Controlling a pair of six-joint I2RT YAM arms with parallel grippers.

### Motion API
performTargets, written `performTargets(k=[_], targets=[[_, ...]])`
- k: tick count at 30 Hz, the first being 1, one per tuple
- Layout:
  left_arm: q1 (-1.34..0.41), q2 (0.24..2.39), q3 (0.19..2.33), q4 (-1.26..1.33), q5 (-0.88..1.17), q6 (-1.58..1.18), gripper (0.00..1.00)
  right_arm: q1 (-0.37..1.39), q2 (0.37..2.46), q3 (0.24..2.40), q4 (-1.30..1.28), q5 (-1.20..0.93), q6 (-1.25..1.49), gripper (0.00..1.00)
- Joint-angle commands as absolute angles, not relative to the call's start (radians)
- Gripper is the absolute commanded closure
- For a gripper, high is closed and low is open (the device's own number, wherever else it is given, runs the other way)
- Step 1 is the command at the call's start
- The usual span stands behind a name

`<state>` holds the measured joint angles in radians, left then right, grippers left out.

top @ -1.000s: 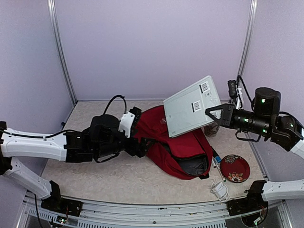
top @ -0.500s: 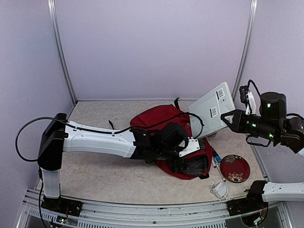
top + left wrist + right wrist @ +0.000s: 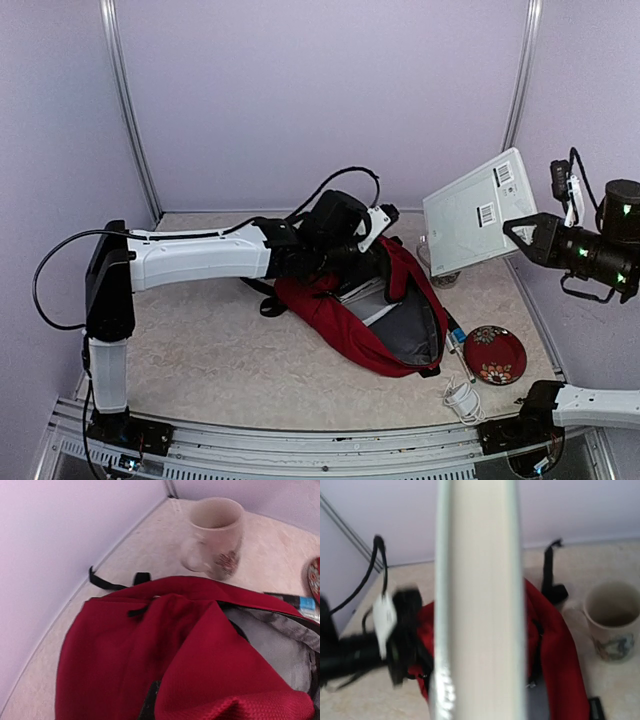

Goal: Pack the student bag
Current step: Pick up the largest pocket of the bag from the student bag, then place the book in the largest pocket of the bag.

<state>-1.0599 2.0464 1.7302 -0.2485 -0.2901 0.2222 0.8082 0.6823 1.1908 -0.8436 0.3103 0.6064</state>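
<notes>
The student bag (image 3: pixel 345 325) lies in the middle of the table, dark red, its mouth gaping and the grey lining (image 3: pixel 405 330) showing. My left gripper (image 3: pixel 378 250) is at the bag's upper back edge, shut on a fold of its red fabric (image 3: pixel 200 660); its fingers are hidden in the left wrist view. A flat white book (image 3: pixel 475 212) with barcode stickers hangs tilted above the table's right side. My right gripper (image 3: pixel 517 232) is shut on the book's right edge. The book's edge (image 3: pixel 480 600) fills the middle of the right wrist view.
A pale mug (image 3: pixel 215 537) stands behind the bag near the back wall, partly hidden by the book in the top view. A red patterned plate (image 3: pixel 495 353), a blue-capped pen (image 3: pixel 455 335) and a coiled white cable (image 3: pixel 462 398) lie right of the bag.
My left arm swung from the bag's mouth to its back edge, shut there and pulled the fabric up, spreading the mouth. The right arm carried the book further right.
</notes>
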Motion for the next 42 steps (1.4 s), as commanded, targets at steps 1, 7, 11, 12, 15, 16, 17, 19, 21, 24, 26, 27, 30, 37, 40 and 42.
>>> performTargets(k=[1, 7, 11, 12, 15, 16, 17, 19, 21, 24, 26, 27, 30, 37, 40, 42], targets=[[-0.981, 1.955, 1.771, -0.205, -0.335, 0.036, 1.00, 0.801, 0.725, 1.290, -0.828, 0.160, 0.538, 1.00], [-0.960, 1.923, 1.776, -0.187, -0.338, -0.004, 1.00, 0.801, 0.809, 1.172, -0.672, -0.282, 0.566, 1.00], [-0.968, 1.884, 1.744, -0.159, -0.334, -0.013, 1.00, 0.801, 0.822, 1.079, -0.611, -0.111, 0.661, 1.00], [-0.971, 1.877, 1.735, -0.153, -0.334, -0.015, 1.00, 0.801, 0.821, 1.045, -0.570, -0.088, 0.687, 1.00], [-0.993, 1.860, 1.717, -0.154, -0.332, -0.006, 1.00, 0.798, 0.821, 0.964, -0.456, -0.018, 0.762, 1.00], [-1.004, 1.851, 1.707, -0.157, -0.332, 0.003, 1.00, 0.795, 0.813, 0.940, -0.428, 0.018, 0.789, 1.00], [-1.016, 1.838, 1.693, -0.158, -0.338, 0.012, 1.00, 0.793, 0.801, 0.912, -0.395, 0.054, 0.822, 1.00], [-1.047, 1.790, 1.636, -0.150, -0.360, 0.032, 1.00, 0.782, 0.754, 0.848, -0.298, 0.119, 0.871, 1.00], [-1.080, 1.741, 1.575, -0.125, -0.393, 0.049, 1.00, 0.770, 0.713, 0.787, -0.185, 0.140, 0.919, 1.00], [-1.136, 1.701, 1.538, -0.145, -0.424, 0.074, 1.00, 0.757, 0.715, 0.751, -0.052, 0.121, 0.937, 1.00], [-1.166, 1.682, 1.522, -0.164, -0.455, 0.079, 1.00, 0.752, 0.755, 0.785, 0.003, 0.025, 0.922, 1.00], [-1.176, 1.673, 1.517, -0.174, -0.467, 0.080, 1.00, 0.752, 0.779, 0.813, 0.011, -0.024, 0.913, 1.00], [-1.187, 1.639, 1.494, -0.175, -0.502, 0.073, 1.00, 0.752, 0.838, 0.885, -0.004, -0.163, 0.908, 1.00], [-1.227, 1.612, 1.486, -0.132, -0.410, 0.036, 1.00, 0.751, 0.851, 0.683, 0.272, -0.021, 1.103, 1.00], [-1.237, 1.608, 1.487, -0.108, -0.297, 0.024, 1.00, 0.752, 0.958, 0.624, 0.421, 0.041, 1.143, 1.00], [-1.237, 1.610, 1.486, -0.104, -0.269, 0.018, 1.00, 0.754, 1.046, 0.659, 0.472, 0.041, 1.130, 1.00]])
